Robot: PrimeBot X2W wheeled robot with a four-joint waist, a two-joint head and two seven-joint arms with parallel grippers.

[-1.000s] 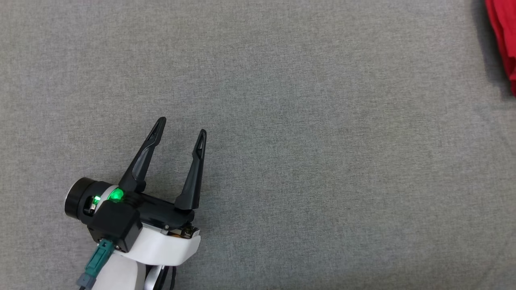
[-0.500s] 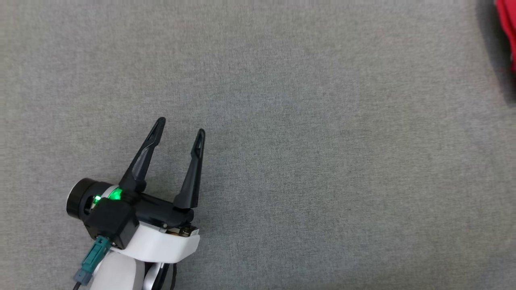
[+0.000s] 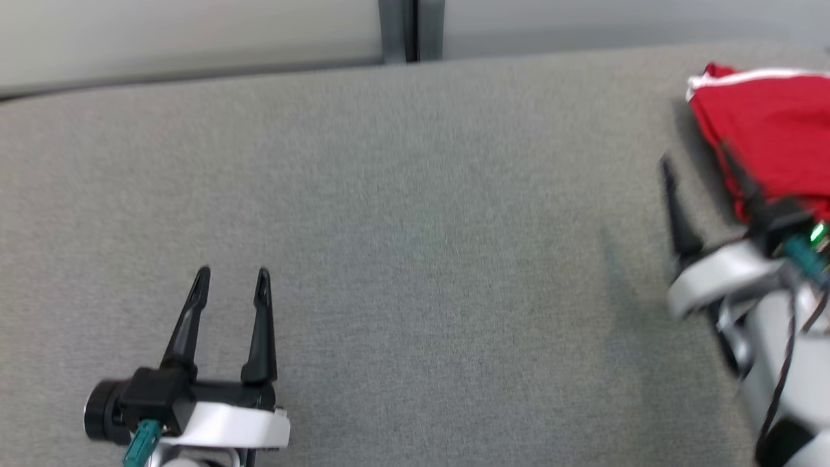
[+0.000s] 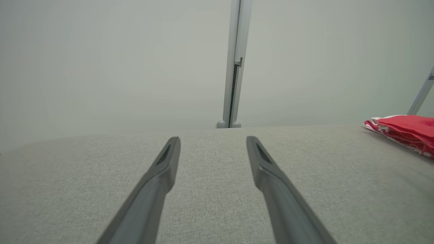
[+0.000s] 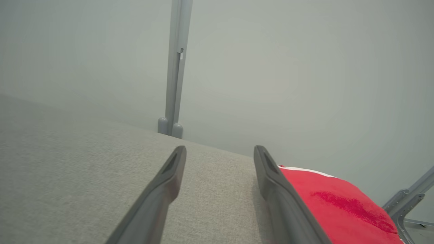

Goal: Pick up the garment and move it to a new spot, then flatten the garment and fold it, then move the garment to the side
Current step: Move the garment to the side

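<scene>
**Head view: red shirt [image 3: 768,123] bundled at the right end of the counter [image 3: 415,227], both hands empty**

Location. The shirt lies in a compact, layered bundle at the far right of the grey cloth-covered counter, near its back edge. A white trim line runs along its top. The left wrist view shows it low and flat, well apart from the left hand [image 3: 233,272].

Hands. The left hand hovers over bare counter at the lower left, fingers spread, nothing between them. The right hand [image 3: 700,172] is blurred in the head view. The right wrist view shows its fingers parted and empty, with one finger just beside the bundle's left edge. Whether that finger touches the cloth cannot be determined.

Handling. The shirt is judged light, soft and limp, and not fragile. It is unlikely to slip from a pinch, but it is liable to sag and unfold if lifted by a single layer. The cloth counter would drag on it, so sliding risks rucking the bottom layer.

Where to take hold. If it needs shifting, a pinch through all layers at the edge nearest the right hand appears soundest. Two hands at opposite edges would hold the stack flat. The trimmed neckline or a cuff offers firmer purchase but would open the folds.

Status. The bundle looks folded and set aside, so the task appears at or near completion.
</scene>
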